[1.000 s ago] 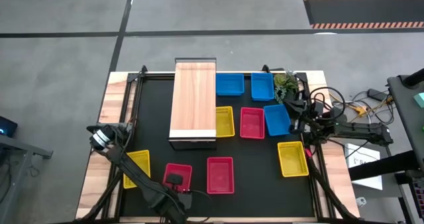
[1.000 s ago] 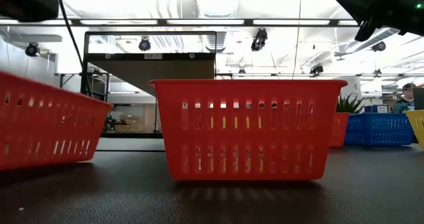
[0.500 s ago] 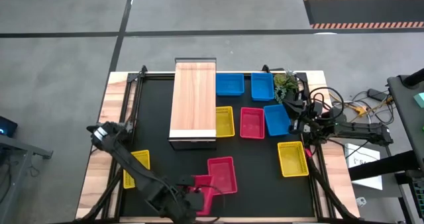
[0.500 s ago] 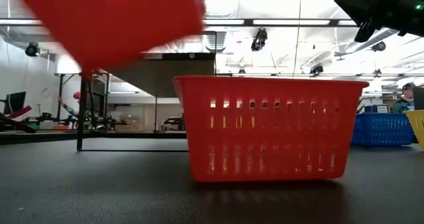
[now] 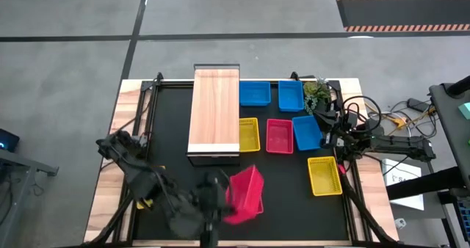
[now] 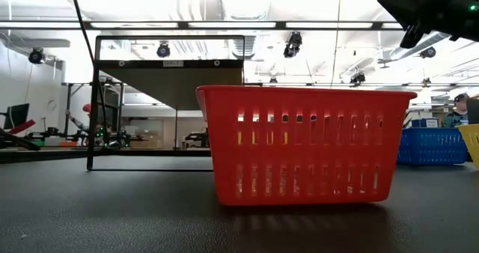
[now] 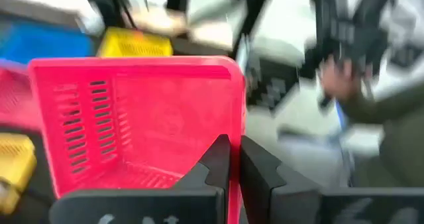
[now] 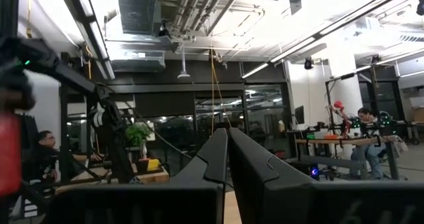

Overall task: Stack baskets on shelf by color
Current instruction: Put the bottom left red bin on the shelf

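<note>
**Red basket lifted and tilted at the near edge**

Black with pale wooden borders, the surface [image 5: 275,186] carries the shelf [image 5: 214,112], whose long axis runs from the far edge toward the near one. Just beside its right side lie a blue basket [image 5: 254,93] and a yellow basket [image 5: 248,134], with a red basket [image 5: 279,136] and two more blue baskets [image 5: 306,131] further right. Another yellow basket [image 5: 324,175] lies near the right edge, its long axis parallel to the shelf.

The left pincer [image 7: 234,159] is at the near edge, its fingers pressed together on the rim of a lifted red basket [image 5: 246,191]. In the high view this basket is tilted, its open side turned toward the left arm. Whether it touches the red basket [image 6: 303,144] standing upright on the surface below cannot be told. A yellow basket [image 5: 149,197] is partly hidden under the left arm.

The right pincer [image 8: 227,148] waits by the right edge, fingers closed together.
</note>
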`<state>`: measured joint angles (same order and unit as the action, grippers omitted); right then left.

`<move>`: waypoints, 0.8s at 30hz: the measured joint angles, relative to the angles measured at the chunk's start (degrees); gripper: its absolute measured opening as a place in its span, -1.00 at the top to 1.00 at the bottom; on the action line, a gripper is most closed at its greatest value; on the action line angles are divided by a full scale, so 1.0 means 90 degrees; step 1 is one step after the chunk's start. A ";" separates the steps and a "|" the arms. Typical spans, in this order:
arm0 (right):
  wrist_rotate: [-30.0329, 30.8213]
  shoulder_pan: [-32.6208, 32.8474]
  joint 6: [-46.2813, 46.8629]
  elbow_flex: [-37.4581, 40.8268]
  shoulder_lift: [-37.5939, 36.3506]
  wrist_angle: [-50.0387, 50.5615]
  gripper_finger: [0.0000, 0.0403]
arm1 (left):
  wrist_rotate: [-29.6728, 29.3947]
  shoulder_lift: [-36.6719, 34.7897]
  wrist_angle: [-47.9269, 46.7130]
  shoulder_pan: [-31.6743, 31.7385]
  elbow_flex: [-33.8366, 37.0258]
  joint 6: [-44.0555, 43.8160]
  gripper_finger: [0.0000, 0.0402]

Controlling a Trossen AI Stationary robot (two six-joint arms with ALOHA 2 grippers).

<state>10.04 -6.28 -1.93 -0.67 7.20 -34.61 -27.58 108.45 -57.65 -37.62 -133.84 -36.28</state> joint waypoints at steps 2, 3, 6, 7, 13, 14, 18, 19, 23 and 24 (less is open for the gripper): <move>0.0000 0.0000 0.0002 0.0000 0.0000 0.0003 0.96 | -0.0329 -0.0089 0.0322 0.0105 -0.0131 0.0465 0.99; 0.0001 0.0000 0.0002 0.0000 0.0000 0.0003 0.96 | -0.0503 -0.0155 0.0583 0.0178 -0.0122 0.0787 0.99; 0.0001 0.0002 0.0005 0.0000 0.0000 0.0010 0.96 | -0.1013 -0.0345 0.1271 0.0389 -0.0118 0.1691 0.99; -0.0002 0.0001 0.0004 0.0000 0.0000 0.0010 0.96 | -0.1218 -0.0414 0.1387 0.0474 -0.0126 0.1846 0.99; 0.0001 0.0002 0.0005 0.0000 0.0000 0.0017 0.96 | -0.1905 -0.0880 0.1226 0.1296 -0.0107 0.1901 0.99; -0.0001 0.0002 0.0004 0.0000 0.0000 0.0017 0.96 | -0.1919 -0.0918 0.1224 0.1466 -0.0107 0.1869 0.99; 0.0000 0.0002 -0.0017 0.0000 0.0000 0.0017 0.96 | -0.1795 -0.0946 0.0715 0.2233 -0.0109 0.1299 0.99; 0.0001 0.0002 -0.0027 0.0000 0.0000 0.0015 0.96 | -0.1646 -0.0946 0.0380 0.2423 -0.0109 0.1091 0.99; 0.0000 0.0002 -0.0100 0.0000 0.0000 0.0017 0.96 | -0.0930 -0.0937 -0.1311 0.3196 -0.0081 -0.0287 0.99; 0.0000 0.0002 -0.0102 0.0000 0.0000 0.0017 0.96 | -0.0779 -0.0936 -0.1740 0.3373 -0.0045 -0.0679 0.99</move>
<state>10.04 -6.26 -2.85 -0.67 7.20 -34.46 -34.59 100.03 -73.31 -7.26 -134.25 -42.39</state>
